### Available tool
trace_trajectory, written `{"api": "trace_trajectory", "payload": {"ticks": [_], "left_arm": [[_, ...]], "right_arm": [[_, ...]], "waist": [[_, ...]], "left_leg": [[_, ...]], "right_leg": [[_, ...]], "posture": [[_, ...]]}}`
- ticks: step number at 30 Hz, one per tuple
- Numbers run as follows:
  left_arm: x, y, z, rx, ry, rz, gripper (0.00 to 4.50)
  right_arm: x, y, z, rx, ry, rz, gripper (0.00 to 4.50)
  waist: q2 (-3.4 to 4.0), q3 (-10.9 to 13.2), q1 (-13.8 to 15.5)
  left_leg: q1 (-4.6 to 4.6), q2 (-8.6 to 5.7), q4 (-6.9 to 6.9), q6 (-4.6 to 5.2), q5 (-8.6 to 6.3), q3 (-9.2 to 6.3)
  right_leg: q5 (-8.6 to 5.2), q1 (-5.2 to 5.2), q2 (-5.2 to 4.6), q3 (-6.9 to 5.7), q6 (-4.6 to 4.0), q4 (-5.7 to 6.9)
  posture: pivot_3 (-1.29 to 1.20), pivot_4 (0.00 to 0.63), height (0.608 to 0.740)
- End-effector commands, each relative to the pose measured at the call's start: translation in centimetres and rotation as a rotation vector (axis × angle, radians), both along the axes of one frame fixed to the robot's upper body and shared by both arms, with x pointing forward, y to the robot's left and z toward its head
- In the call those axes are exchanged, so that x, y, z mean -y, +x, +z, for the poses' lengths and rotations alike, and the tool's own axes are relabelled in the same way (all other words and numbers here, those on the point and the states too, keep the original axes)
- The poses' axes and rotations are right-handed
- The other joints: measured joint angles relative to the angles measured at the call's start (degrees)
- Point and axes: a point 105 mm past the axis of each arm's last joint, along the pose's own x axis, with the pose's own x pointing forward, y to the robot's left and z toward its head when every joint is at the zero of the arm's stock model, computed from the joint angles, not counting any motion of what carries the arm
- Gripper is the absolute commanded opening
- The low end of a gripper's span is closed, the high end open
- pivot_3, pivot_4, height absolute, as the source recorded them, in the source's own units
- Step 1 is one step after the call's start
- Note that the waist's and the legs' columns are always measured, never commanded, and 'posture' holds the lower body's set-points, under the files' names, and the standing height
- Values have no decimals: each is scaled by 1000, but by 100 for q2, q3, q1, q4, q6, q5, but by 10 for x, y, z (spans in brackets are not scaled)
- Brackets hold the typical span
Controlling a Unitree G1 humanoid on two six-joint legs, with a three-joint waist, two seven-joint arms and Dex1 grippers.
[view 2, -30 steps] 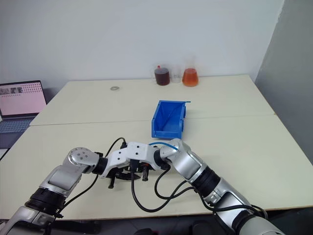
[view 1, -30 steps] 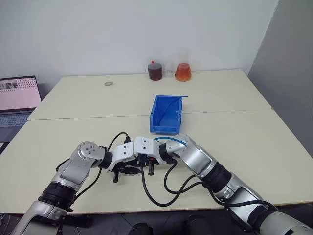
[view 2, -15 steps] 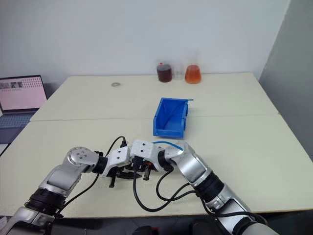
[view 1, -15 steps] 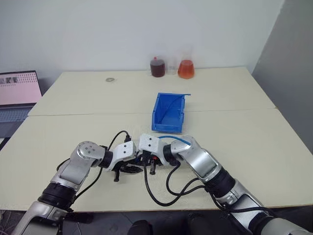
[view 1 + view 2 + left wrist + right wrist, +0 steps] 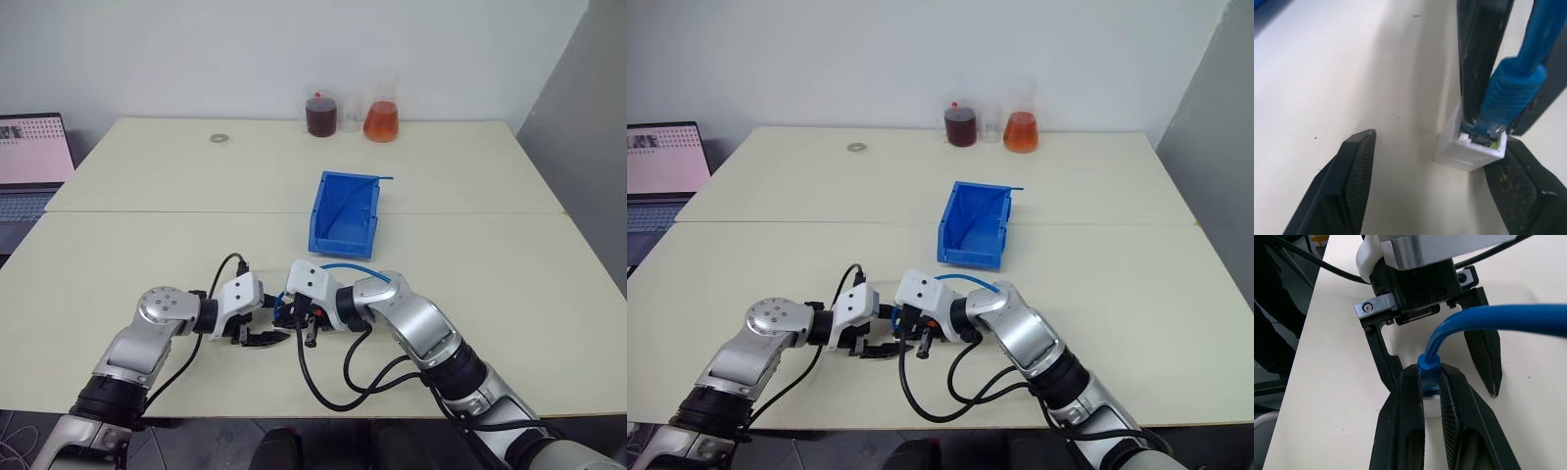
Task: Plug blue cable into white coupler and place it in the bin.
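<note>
Left gripper [image 5: 1425, 196] is now standing wide after letting go of the white coupler [image 5: 1469, 147], plugged onto the blue cable [image 5: 1513, 93] that the right gripper [image 5: 1431, 382] is pinching near the table, leaving the bin [image 5: 345, 213] trip.

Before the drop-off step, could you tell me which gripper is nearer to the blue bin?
Right. The right gripper, holding the blue cable plug, sits just before the bin; the left gripper is farther left.
</note>
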Motion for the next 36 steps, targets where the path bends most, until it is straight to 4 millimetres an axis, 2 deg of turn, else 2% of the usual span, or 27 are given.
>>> {"api": "trace_trajectory", "payload": {"ticks": [1, 5, 7, 9, 10, 15, 20, 25, 30, 32, 33, 36], "left_arm": [[-28, 4, 13, 35, 10, 126, 3368], [-36, 4, 24, 52, -20, 186, 3368], [-37, 8, 40, 71, -80, 242, 3368], [-38, 11, 50, 93, -119, 283, 3368], [-37, 13, 56, 102, -137, 300, 3547], [-22, 24, 87, 185, -174, 327, 4497], [-1, 43, 112, 257, -185, 326, 4500], [17, 56, 123, 283, -215, 315, 4500], [36, 65, 125, 300, -208, 267, 4500], [42, 67, 125, 310, -202, 248, 4500], [45, 68, 126, 316, -197, 240, 4500], [50, 69, 129, 321, -201, 228, 4500]], "right_arm": [[4, 2, 24, 13, 85, -43, 162], [12, 9, 39, 16, 146, -118, 161], [24, 17, 54, 22, 204, -198, 161], [31, 21, 62, 29, 233, -243, 161], [35, 23, 67, 33, 248, -264, 161], [65, 44, 107, 81, 341, -389, 161], [95, 76, 141, 94, 428, -531, 158], [109, 110, 146, 72, 428, -619, 152], [111, 145, 126, 33, 349, -679, 152], [113, 157, 119, 28, 312, -697, 852], [113, 161, 117, 22, 293, -704, 984], [118, 170, 112, 14, 239, -719, 1798]], "waist": [[-15, 25, -23], [-49, 52, -45], [-51, 57, -42], [-60, 82, -34], [-60, 81, -29], [-61, 90, -4], [-54, 100, 47], [-54, 101, 46], [-45, 107, 53], [-45, 107, 51], [-43, 107, 53], [-43, 107, 55]], "left_leg": [[-2, 1, 0, 0, 0, 1], [-60, 8, 3, -3, 0, -2], [-111, 5, 14, -10, 4, -5], [-117, 2, 14, -12, 5, -5], [-134, -1, 14, -12, 4, -11], [-162, -26, 26, -17, 2, -24], [-181, -31, 61, -18, 2, -41], [-190, -31, 93, -17, 2, -53], [-196, -32, 108, -16, 2, -17], [-196, -29, 110, -15, 2, -3], [-197, -26, 111, -16, 2, 5], [-202, -22, 114, -16, 2, 18]], "right_leg": [[-1, -2, 1, 0, -1, 0], [0, -62, 2, -4, -4, 9], [3, -110, 0, -5, -6, 19], [16, -112, -7, -8, -29, 19], [18, -120, -14, -16, -31, 17], [20, -126, -41, -37, -30, 12], [26, -127, -41, -54, -24, 19], [29, -117, -37, -66, -22, 24], [34, -119, -36, -61, -22, 28], [34, -118, -36, -56, -22, 27], [34, -118, -36, -57, -22, 27], [34, -121, -39, -50, -22, 26]], "posture": [[0, 150, 740], [0, 150, 740], [0, 150, 740], [0, 150, 740], [0, 150, 740], [0, 150, 740], [0, 150, 740], [0, 150, 740], [0, 150, 740], [0, 150, 740], [0, 150, 740], [0, 150, 740]]}}
